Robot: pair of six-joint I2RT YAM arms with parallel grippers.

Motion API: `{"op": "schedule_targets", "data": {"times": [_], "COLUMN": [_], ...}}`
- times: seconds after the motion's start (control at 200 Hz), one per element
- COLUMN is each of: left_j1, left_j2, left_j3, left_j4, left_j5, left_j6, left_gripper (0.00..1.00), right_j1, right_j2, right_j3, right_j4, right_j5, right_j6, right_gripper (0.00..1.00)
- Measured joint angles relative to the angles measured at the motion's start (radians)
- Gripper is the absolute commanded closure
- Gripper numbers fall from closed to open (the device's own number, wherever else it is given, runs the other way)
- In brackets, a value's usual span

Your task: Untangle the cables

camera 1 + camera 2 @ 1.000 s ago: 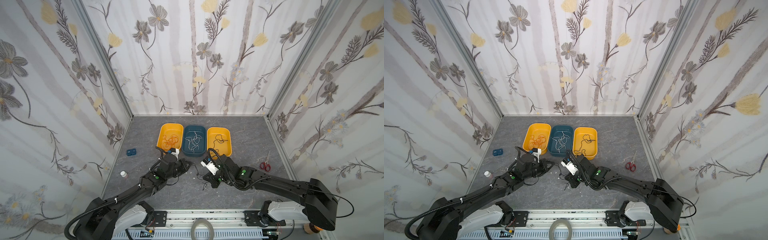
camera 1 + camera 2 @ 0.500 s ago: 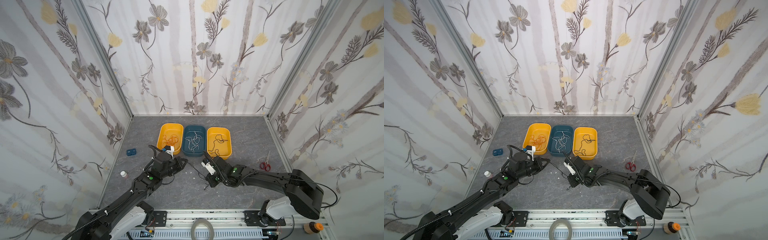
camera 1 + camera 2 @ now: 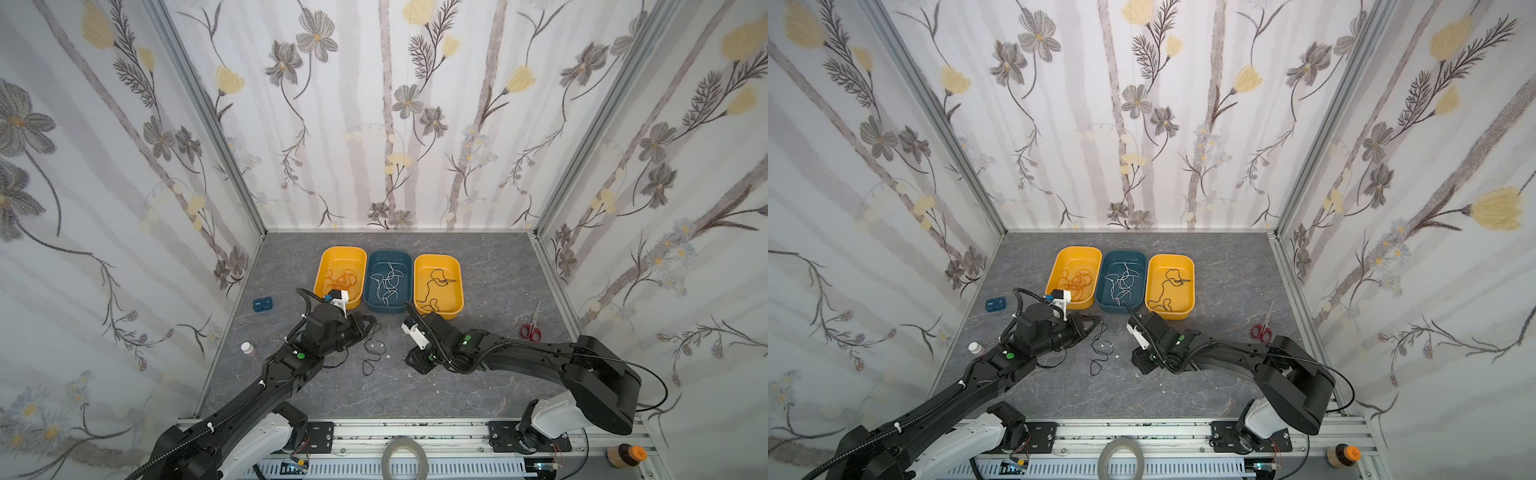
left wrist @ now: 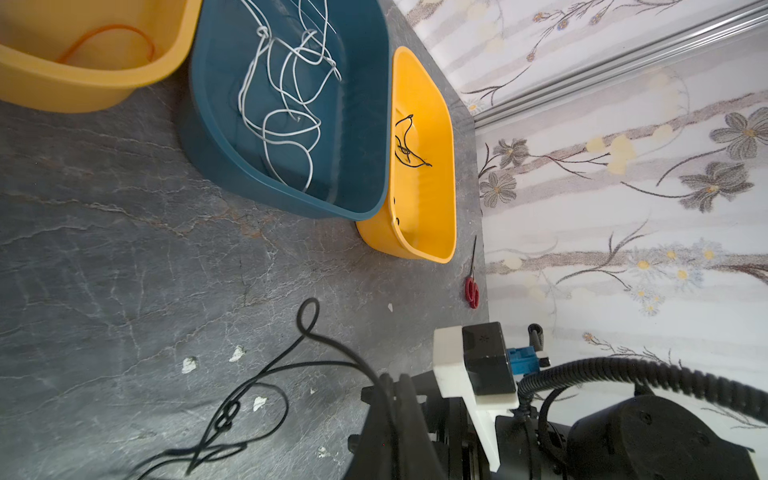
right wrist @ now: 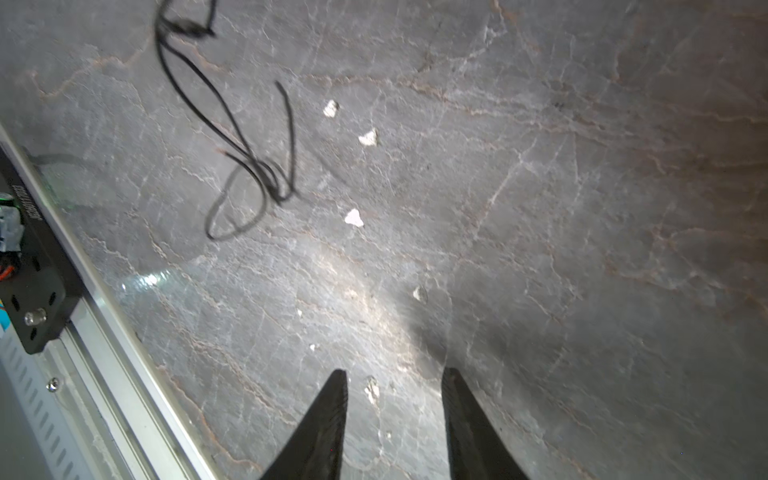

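Note:
A thin black cable (image 3: 371, 348) (image 3: 1100, 352) lies in loose loops with a knot on the grey floor between the arms. One end runs into my left gripper (image 3: 366, 323) (image 4: 392, 379), which is shut on it. My right gripper (image 3: 419, 362) (image 5: 395, 374) stands open just above bare floor to the right of the loops, with nothing between its fingers. In the right wrist view the black cable (image 5: 245, 166) lies apart from the jaws. Orange cables (image 3: 341, 280), white cables (image 3: 388, 282) and another black cable (image 3: 434, 284) lie in three trays behind.
The three trays, a yellow one (image 3: 322, 266), a blue one (image 3: 370, 286) and a yellow one (image 3: 459, 286), sit in a row. Red scissors (image 3: 531, 329) lie at the right, a blue box (image 3: 262, 304) and a small bottle (image 3: 247, 349) at the left. White crumbs (image 5: 354, 218) dot the floor.
My right gripper has opened and let go of the black cable, and moved lower. The left gripper has risen a little, still shut on the cable.

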Motion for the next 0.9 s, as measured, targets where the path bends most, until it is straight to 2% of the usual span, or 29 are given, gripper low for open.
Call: {"op": "schedule_targets", "data": {"times": [0.21, 0.34, 0.45, 0.615, 0.799, 0.899], "left_j1": [0.000, 0.000, -0.001, -0.026, -0.076, -0.093], "left_j2": [-0.014, -0.012, 0.017, 0.122, 0.310, 0.434], "left_j3": [0.016, 0.040, 0.097, 0.240, 0.457, 0.583], "left_j4": [-0.007, -0.019, -0.023, -0.023, -0.007, 0.006], "left_j5": [0.008, 0.023, 0.038, 0.066, 0.103, 0.117], "left_j6": [0.000, 0.003, 0.014, 0.048, 0.083, 0.105], "left_gripper": [1.00, 1.00, 1.00, 1.00, 1.00, 1.00], "right_j1": [-0.002, -0.047, -0.125, -0.295, -0.484, -0.545], "right_j2": [0.032, -0.036, -0.145, -0.309, -0.468, -0.504], "right_j3": [0.021, 0.011, -0.010, -0.054, -0.092, -0.108], "right_j4": [0.059, 0.056, 0.031, -0.071, -0.194, -0.233], "right_j5": [-0.041, -0.051, -0.032, 0.017, 0.080, 0.086], "right_j6": [0.017, 0.048, 0.080, 0.143, 0.222, 0.241], "right_gripper": [0.52, 0.45, 0.45, 0.46, 0.46, 0.46]}}
